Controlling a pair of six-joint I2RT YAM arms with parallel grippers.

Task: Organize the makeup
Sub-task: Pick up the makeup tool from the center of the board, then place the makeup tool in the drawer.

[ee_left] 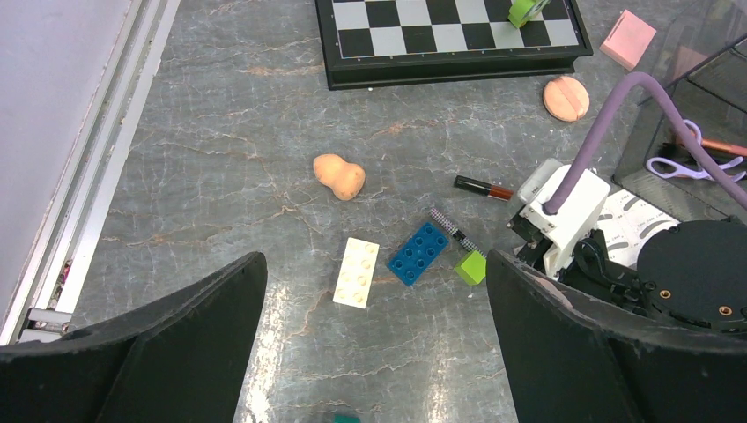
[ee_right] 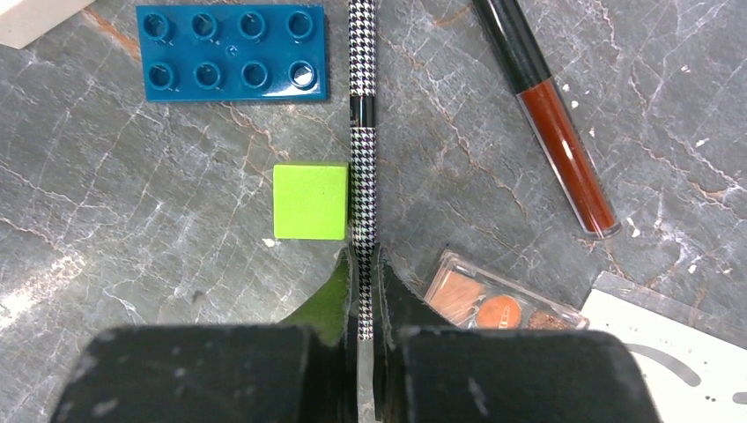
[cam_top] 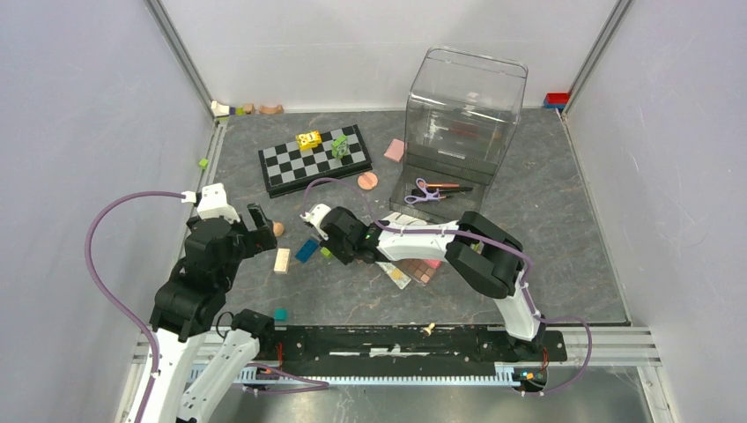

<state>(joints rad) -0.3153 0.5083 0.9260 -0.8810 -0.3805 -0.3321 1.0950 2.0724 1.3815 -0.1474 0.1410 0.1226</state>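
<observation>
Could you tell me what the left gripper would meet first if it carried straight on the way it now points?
Most likely the chessboard or the wall behind it, beyond the cream block lying almost midway between the fingers of the open left gripper, with the blue block beside it. Depth is unclear, so this is tentative.

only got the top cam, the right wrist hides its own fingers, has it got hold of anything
observer: yes. In the right wrist view the right fingers are shut on the near end of a thin black-and-white checked stick lying on the table.
operator: anything crowding it
observer: a green block lies along the stick's left side, close enough to look like it touches, just ahead of the fingertips.
operator: and the left side, open or shut
observer: the left fingers are wide open and hold nothing. They hang above a cream block.
</observation>
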